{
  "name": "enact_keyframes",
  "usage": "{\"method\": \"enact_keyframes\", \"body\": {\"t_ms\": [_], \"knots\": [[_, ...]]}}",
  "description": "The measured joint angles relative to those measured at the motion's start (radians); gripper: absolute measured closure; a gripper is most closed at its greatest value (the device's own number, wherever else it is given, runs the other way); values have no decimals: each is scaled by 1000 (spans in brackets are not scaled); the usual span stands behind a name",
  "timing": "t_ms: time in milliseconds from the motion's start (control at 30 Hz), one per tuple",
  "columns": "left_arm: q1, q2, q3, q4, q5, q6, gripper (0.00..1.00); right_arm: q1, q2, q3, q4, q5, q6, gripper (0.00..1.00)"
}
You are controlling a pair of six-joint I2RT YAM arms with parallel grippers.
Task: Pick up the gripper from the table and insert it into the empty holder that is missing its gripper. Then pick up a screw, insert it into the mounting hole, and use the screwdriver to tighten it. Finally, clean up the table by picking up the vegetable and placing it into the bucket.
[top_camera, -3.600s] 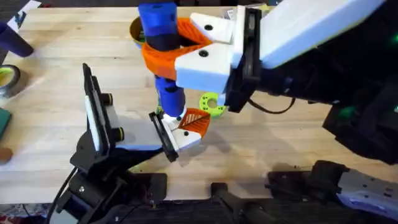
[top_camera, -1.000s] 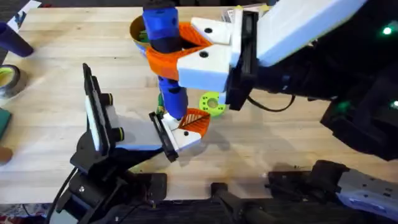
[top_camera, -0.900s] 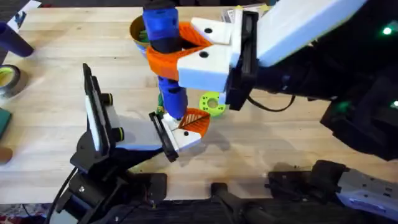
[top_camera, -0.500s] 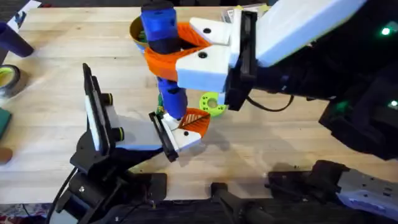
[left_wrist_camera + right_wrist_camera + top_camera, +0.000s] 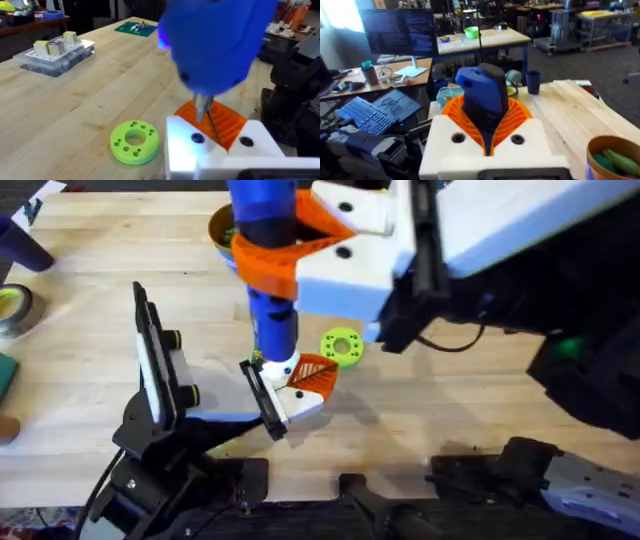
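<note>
The right gripper pinches the blue screwdriver upright, its tip right over the white-and-orange gripper seated in the holder, probably to turn the screw there.

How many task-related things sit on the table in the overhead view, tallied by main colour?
Blue: 1, the screwdriver
Lime green: 1, the flat ring
Yellow-orange: 1, the bucket
White with orange: 1, the gripper, seated in the holder
White and black: 1, the holder
Green: 1, the vegetable
Total: 6
</note>
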Motion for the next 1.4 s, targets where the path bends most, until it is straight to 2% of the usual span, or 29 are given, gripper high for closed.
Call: {"method": "enact_keyframes", "body": {"t_ms": [267,467,600,733,900,1100,1233,1400], "knots": [[0,0,0,0,0,0,987,-69,-52,0,6,-34,1,967],[0,0,0,0,0,0,987,-184,-52,3,-162,-52,-74,967],[0,0,0,0,0,0,987,-324,-52,6,-379,-46,-241,969],[0,0,0,0,0,0,987,-473,-24,9,-654,-4,-497,967],[0,0,0,0,0,0,987,-582,90,10,-822,66,-804,967],[0,0,0,0,0,0,987,-601,238,10,-825,229,-1030,968],[0,0,0,0,0,0,987,-597,344,10,-825,360,-1094,968],[0,0,0,0,0,0,987,-563,432,10,-823,436,-1133,967]]}}
